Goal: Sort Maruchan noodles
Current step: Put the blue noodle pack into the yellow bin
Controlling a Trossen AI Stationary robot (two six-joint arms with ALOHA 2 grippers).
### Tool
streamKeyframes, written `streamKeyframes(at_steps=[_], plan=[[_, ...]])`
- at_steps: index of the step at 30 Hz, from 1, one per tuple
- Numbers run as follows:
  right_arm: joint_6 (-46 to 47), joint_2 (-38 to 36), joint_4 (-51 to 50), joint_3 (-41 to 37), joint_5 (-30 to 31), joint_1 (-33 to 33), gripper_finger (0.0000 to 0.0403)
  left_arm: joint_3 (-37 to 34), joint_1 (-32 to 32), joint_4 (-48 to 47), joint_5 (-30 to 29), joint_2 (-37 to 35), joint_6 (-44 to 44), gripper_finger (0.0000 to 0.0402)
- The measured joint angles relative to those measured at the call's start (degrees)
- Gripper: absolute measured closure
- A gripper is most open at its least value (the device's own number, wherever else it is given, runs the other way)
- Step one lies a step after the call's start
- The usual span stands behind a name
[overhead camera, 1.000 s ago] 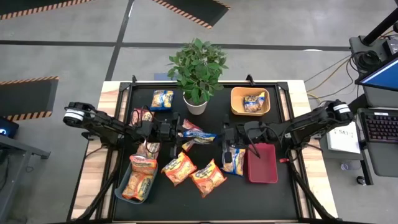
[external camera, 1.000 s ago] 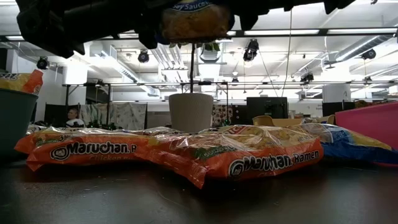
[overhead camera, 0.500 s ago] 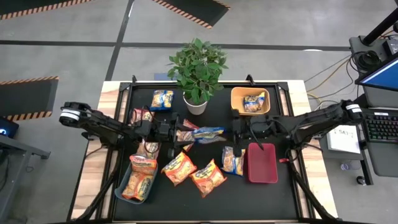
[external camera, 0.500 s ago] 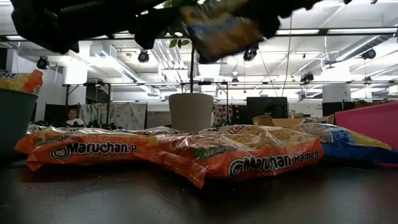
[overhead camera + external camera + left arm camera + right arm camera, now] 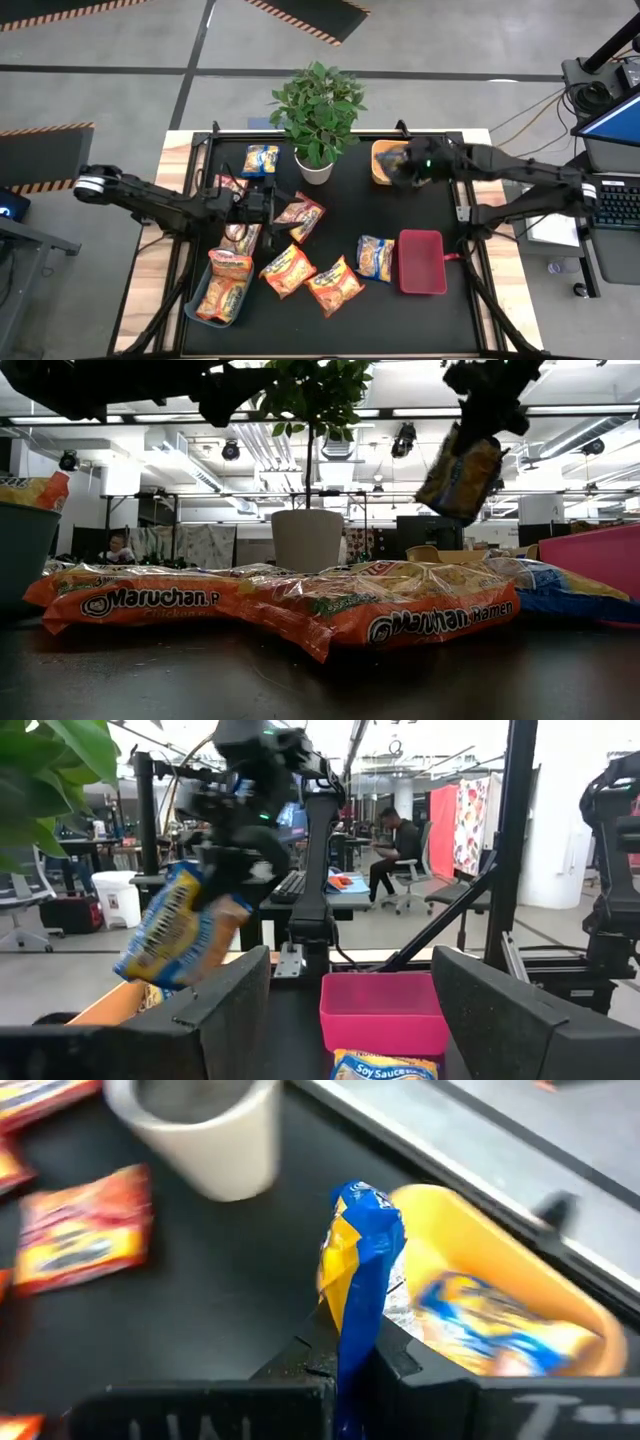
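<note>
**Handoff done: blue packet reaches the orange bin**

My left claw (image 5: 268, 203) has let go and stands open mid-worktop. My right claw (image 5: 405, 165), clamped on the blue-and-yellow packet (image 5: 358, 1280), now hangs over the orange bin (image 5: 500, 1250); release looks next.

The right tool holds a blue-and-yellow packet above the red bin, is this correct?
Not quite. The right tool holds the blue-and-yellow packet above the orange bin, not the red bin. The high and right wrist views show it.
</note>
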Motion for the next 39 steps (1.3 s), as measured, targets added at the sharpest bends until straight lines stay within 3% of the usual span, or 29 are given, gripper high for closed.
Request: streamKeyframes(at_steps=[7, 14, 20, 29, 39], plan=[[0.3, 2.2, -0.4, -0.7, -2.5, -12.7, 0.0394, 0.0, 0.0, -0.2, 0.0, 0.0, -0.4, 0.0141], [0.6, 5.6, 5.7, -5.9, -4.8, -18.6, 0.0394, 0.0, 0.0, -0.3, -0.1, 0.0, -0.7, 0.0141], [1.3, 9.7, 6.4, -7.7, -4.4, -21.2, 0.0394, 0.0, 0.0, -0.5, -0.1, 0.0, -0.9, 0.0141], [0.7, 16.3, 6.9, -8.0, 2.4, -21.6, 0.0388, 0.0, 0.0, -0.5, -0.2, 0.1, -1.3, 0.0141], [0.7, 21.2, 6.8, -7.8, 6.7, -21.6, 0.0309, 0.0, 0.0, -0.4, -0.2, 0.1, -1.3, 0.0141]])
